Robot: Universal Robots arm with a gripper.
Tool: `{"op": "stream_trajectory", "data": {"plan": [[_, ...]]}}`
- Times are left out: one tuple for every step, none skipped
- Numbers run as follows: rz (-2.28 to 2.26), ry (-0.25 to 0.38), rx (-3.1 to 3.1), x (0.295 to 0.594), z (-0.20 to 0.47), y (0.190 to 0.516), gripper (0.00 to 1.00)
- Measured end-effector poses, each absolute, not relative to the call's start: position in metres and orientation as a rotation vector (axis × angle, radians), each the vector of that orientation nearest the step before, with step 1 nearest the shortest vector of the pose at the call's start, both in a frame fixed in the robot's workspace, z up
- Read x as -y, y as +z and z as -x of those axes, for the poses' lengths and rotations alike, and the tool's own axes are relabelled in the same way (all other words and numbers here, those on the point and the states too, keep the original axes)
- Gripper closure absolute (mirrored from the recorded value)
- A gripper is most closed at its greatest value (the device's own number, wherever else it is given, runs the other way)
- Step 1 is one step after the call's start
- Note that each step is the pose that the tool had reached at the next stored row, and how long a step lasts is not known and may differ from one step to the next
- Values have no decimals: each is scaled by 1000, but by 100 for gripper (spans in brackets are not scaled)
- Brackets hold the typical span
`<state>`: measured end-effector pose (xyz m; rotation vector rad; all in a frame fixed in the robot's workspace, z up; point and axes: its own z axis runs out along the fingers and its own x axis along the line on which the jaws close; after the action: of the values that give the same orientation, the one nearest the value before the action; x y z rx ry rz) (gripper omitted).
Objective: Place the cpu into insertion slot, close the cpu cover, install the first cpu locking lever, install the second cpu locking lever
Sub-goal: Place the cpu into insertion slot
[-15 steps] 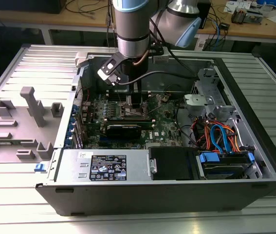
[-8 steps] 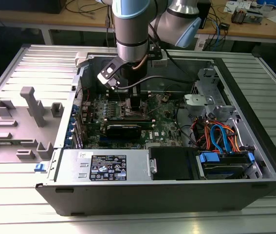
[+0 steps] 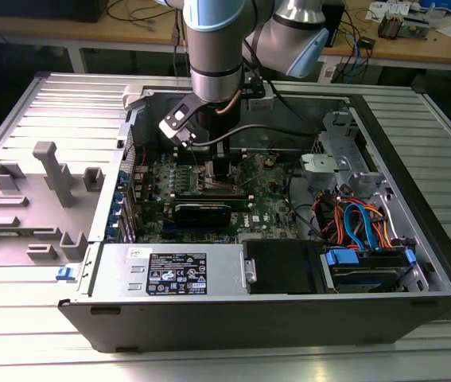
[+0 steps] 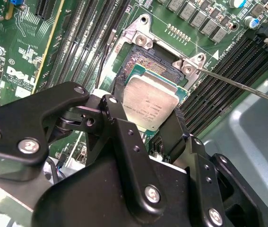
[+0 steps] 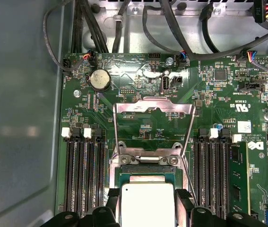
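Silver-grey cpu [image 4: 152, 100] clamped in the pincer [image 4: 149, 112] just above the insertion slot [image 4: 144, 59]

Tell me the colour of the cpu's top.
Dull silver-grey, with a green rim; the cpu shows best in the second wrist view.

Computer case [image 3: 249, 318], exterior view: power supply [image 3: 177, 270] at six o'clock, drive cage [image 3: 368, 263] at four, fixture tray [image 3: 26, 207] at nine (outside). The cpu [image 4: 151, 103] sits between gripper [image 4: 149, 109] fingers, over insertion slot [image 4: 145, 61]; cpu cover [image 5: 129, 106] raised beyond; memory slots [image 5: 84, 175] flanking.
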<state>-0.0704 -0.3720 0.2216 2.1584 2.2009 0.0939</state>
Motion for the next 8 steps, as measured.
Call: {"op": "stream_trajectory", "data": {"plan": [[-2158,94,-2201,372,70,222,46],[-2158,94,-2201,372,70,222,46],[-2158,94,-2201,372,70,221,46],[-2158,94,-2201,372,70,221,46],[-2158,94,-2201,372,70,221,46],[-2158,94,-2201,372,70,221,46],[-2158,94,-2201,372,70,221,46],[-2158,94,-2201,372,70,221,46]]}}
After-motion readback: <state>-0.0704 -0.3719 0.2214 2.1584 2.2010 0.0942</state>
